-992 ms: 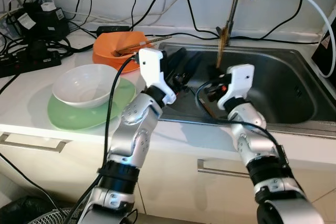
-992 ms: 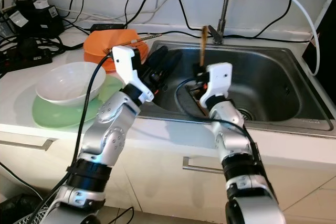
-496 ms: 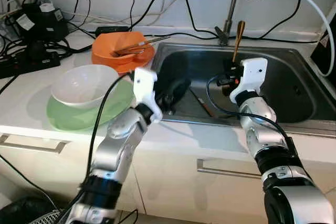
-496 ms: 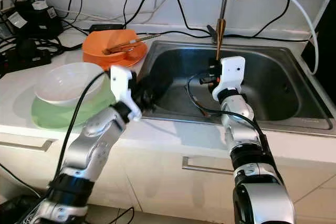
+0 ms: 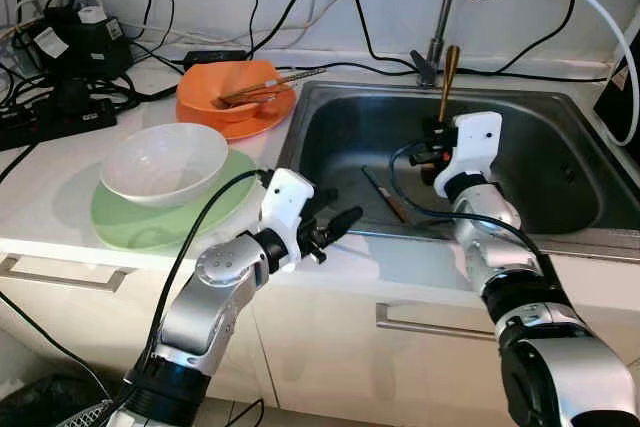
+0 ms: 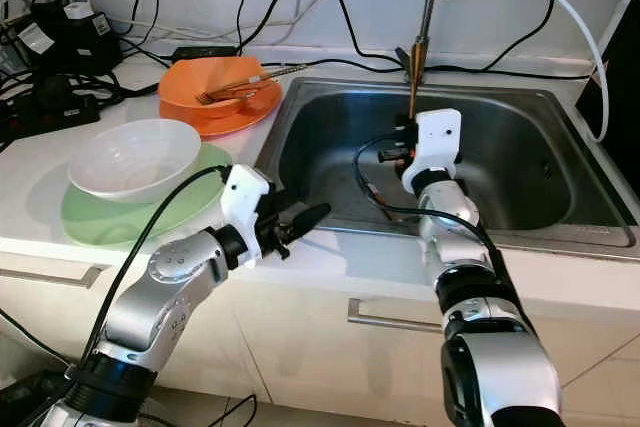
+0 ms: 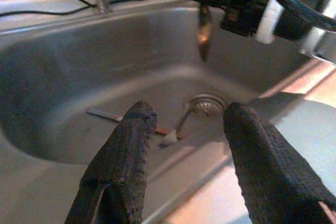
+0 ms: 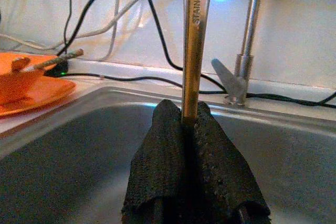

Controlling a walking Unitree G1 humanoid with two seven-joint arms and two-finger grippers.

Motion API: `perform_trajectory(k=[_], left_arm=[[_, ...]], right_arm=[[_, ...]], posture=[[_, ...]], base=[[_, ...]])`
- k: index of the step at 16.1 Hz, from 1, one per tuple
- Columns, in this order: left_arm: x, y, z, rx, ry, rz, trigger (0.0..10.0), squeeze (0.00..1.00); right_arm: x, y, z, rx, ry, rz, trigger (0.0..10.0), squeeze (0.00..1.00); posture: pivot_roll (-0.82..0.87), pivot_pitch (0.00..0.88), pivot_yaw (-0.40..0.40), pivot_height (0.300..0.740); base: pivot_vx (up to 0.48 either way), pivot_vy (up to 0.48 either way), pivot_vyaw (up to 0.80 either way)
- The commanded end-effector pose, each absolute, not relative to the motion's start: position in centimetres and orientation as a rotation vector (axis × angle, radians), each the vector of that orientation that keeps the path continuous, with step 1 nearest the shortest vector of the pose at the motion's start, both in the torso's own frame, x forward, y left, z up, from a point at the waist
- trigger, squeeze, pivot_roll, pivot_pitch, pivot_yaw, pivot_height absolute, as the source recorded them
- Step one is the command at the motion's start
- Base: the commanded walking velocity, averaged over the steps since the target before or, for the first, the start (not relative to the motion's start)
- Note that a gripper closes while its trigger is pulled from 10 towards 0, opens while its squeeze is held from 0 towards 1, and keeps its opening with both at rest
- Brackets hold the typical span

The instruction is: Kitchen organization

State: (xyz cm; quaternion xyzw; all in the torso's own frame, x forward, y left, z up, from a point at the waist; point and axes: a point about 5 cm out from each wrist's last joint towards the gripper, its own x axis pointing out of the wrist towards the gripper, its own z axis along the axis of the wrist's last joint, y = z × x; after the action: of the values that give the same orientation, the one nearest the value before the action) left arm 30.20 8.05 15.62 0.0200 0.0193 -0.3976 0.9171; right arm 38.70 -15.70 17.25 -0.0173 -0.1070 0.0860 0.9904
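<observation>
Steel sink (image 5: 560, 162): right fingers (image 8: 195, 174) pinch upright stainless utensil (image 8: 195, 35); left fingers (image 7: 121, 166) spread, empty.

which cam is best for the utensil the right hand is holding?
Right wrist view: the slim stainless steel utensil handle fills the centre, stamped lettering legible, pinched upright by the right hand. Eye views show it small above the sink; left wrist view shows only its blurred lower end.

Black power strip (image 5: 40, 115) and tangled black cables (image 5: 150, 7) on the white countertop (image 5: 60, 217), far left. Chrome faucet (image 5: 440, 7) rises behind the basin; white hose (image 5: 600, 12) arcs from it to the right. White cabinet fronts below with a metal drawer handle (image 5: 60, 272).
</observation>
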Motion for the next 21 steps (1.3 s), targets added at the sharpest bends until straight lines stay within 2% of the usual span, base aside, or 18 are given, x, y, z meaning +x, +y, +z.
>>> perform_trajectory(k=[1, 11, 21], left_arm=[[29.8, 8.2, 15.7, 0.070, 0.047, -0.839, 10.0, 0.00], [29.2, 8.1, 15.2, 0.092, 0.101, -0.847, 10.0, 0.00], [28.9, 8.0, 15.1, 0.099, 0.121, -0.858, 10.0, 0.00]], right_arm=[[38.9, -15.1, 17.7, -0.045, -0.227, 0.194, 10.0, 0.00], [38.5, -12.5, 15.7, -0.023, -0.174, 0.280, 10.0, 0.00], [38.1, -11.8, 14.6, -0.005, -0.150, 0.290, 10.0, 0.00]], posture=[[0.10, 0.004, 0.047, 0.740], [0.11, 0.010, 0.044, 0.740], [0.12, 0.013, 0.044, 0.740]], base=[[0.000, 0.000, 0.00], [0.000, 0.000, 0.00], [0.000, 0.000, 0.00]])
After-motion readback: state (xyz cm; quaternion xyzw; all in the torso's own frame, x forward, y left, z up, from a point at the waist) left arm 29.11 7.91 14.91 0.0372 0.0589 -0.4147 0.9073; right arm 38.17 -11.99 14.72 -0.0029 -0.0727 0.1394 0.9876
